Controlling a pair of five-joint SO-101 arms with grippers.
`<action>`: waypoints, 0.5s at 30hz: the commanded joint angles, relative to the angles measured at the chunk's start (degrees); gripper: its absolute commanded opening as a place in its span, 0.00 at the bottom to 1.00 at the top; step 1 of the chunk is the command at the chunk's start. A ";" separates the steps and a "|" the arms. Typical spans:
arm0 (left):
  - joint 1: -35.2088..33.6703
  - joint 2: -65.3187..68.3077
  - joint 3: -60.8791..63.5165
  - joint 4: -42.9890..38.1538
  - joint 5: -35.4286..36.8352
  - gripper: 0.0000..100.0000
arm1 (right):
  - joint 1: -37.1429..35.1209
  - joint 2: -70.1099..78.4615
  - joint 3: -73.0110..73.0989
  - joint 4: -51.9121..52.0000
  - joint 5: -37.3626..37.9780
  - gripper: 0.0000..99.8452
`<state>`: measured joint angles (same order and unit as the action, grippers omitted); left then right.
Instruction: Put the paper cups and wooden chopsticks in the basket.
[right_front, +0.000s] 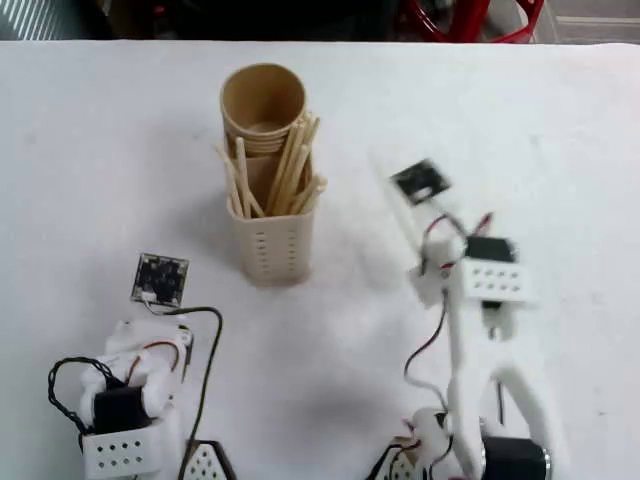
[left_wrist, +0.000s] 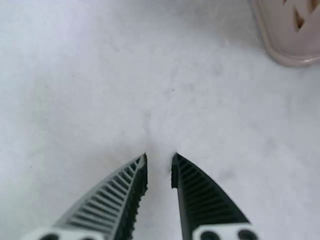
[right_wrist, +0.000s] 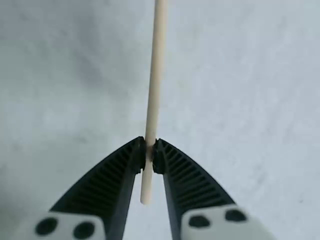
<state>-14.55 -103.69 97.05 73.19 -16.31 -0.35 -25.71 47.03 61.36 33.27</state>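
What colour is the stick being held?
Pale tan; the chopstick shows best in the right wrist view.

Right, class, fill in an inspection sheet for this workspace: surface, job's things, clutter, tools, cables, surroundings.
Surface: white table.
Job's things: paper cups and chopsticks in the basket; one chopstick in the right tool.
Clutter: nothing seen.
Tools: left tool open over the table, holding nothing; right tool shut on that chopstick.
Cables: black cable by left arm; red and black wires on right arm.
Surroundings: red frame beyond the table's far edge.
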 joint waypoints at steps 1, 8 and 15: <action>-0.04 -0.48 -0.09 0.35 -0.35 0.10 | -0.66 -1.45 0.44 -0.66 -1.14 0.02; -0.04 -0.48 -0.09 0.35 -0.35 0.10 | 3.30 8.40 0.44 -3.82 1.23 0.03; -0.04 -0.48 -0.09 0.35 -0.35 0.10 | 5.67 10.15 0.35 -4.53 5.19 0.19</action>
<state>-14.55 -103.69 97.05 73.19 -16.31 4.66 -15.69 47.82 57.58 37.05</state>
